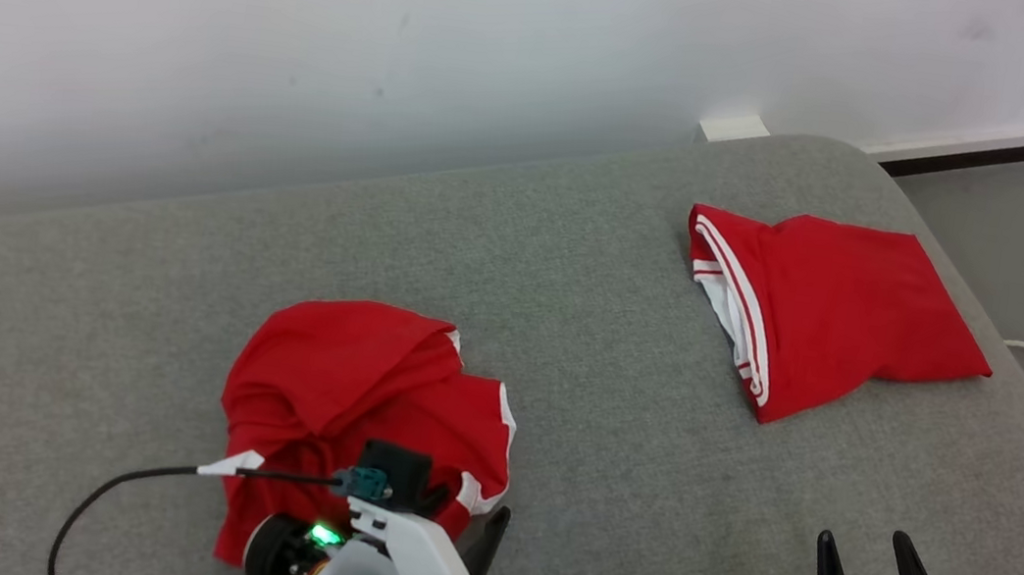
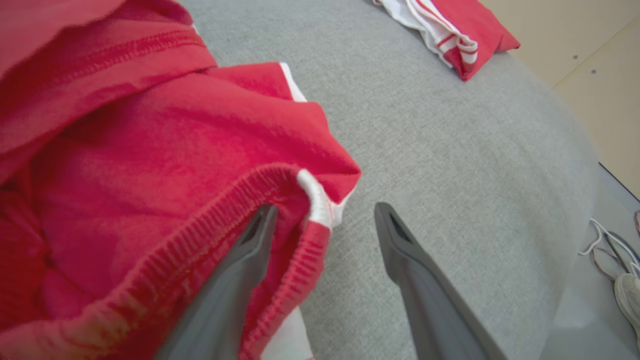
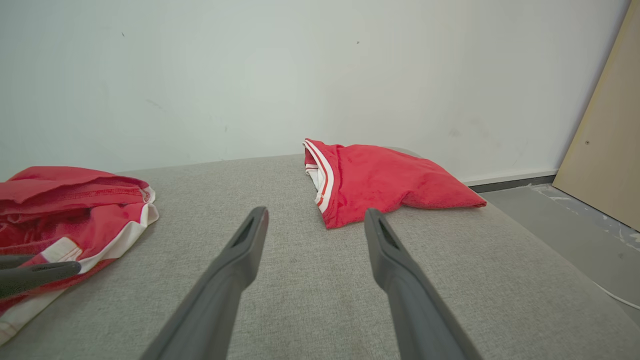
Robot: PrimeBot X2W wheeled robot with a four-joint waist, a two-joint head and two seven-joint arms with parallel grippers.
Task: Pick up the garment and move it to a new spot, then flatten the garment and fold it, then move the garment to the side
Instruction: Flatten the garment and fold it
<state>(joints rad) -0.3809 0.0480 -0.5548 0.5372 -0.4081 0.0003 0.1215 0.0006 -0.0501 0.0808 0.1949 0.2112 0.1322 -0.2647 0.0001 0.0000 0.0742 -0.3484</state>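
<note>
Left gripper open at the crumpled red garment
Its jaws stand wide apart: one finger is slipped in under the ribbed hem, the white-trimmed corner lies between the jaws, and the other finger is over the bare grey cushion. The right gripper is also spread wide and holds nothing, with a folded red garment well ahead of its tips.
</note>
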